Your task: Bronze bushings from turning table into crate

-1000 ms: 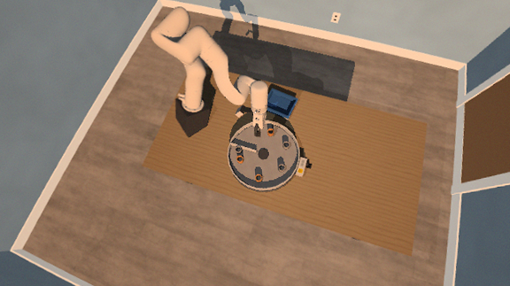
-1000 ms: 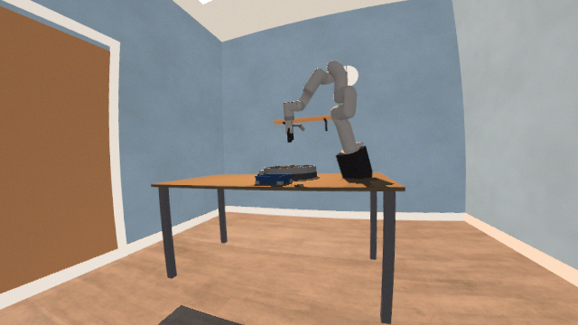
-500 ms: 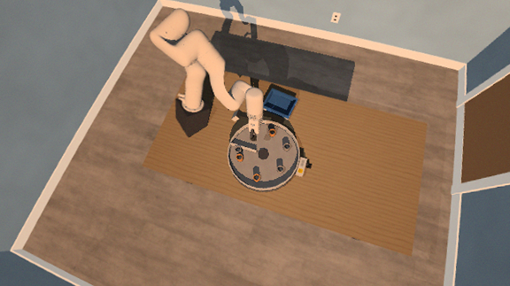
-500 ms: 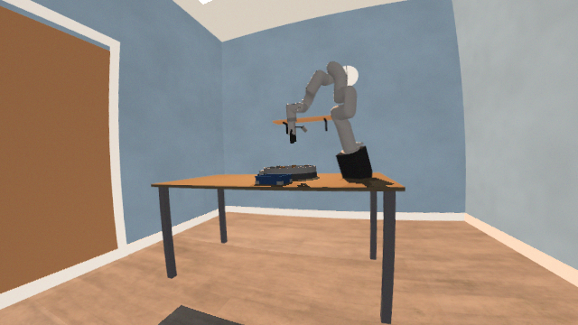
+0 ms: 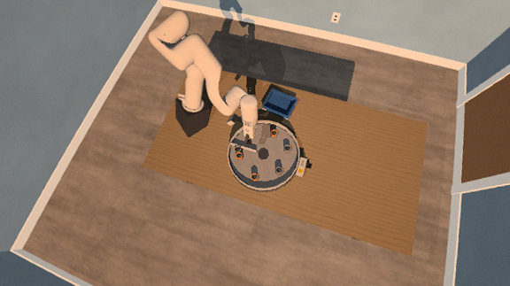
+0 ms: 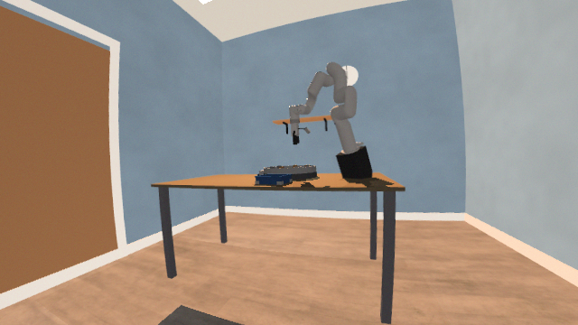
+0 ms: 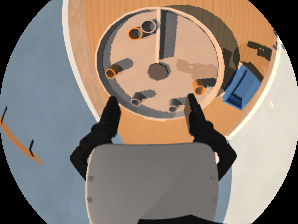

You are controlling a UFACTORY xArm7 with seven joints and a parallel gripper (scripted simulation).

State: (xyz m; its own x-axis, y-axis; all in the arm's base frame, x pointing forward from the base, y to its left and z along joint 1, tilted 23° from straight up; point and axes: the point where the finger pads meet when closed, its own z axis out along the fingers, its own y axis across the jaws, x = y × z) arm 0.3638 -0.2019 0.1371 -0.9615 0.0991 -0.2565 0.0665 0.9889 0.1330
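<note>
The round grey turning table (image 5: 264,153) stands on the wooden table top and also shows in the wrist view (image 7: 158,70). Bronze bushings stand on it at the back (image 5: 274,133), the left (image 5: 239,155) and the front (image 5: 254,175). Steel bushings stand at the right (image 5: 287,147) and front right (image 5: 279,168). The blue crate (image 5: 280,102) sits just behind the turning table, and it also shows in the wrist view (image 7: 241,86). My gripper (image 6: 295,140) hangs high above the turning table's left part, open and empty; in the wrist view both fingers of the gripper (image 7: 152,112) are spread wide.
A grey bar (image 5: 243,147) lies across the turning table's left part. A small yellow and white box (image 5: 302,166) sits at its right rim. The arm's dark base (image 5: 192,116) stands at the table's back left. A wall shelf (image 6: 302,120) hangs behind the arm.
</note>
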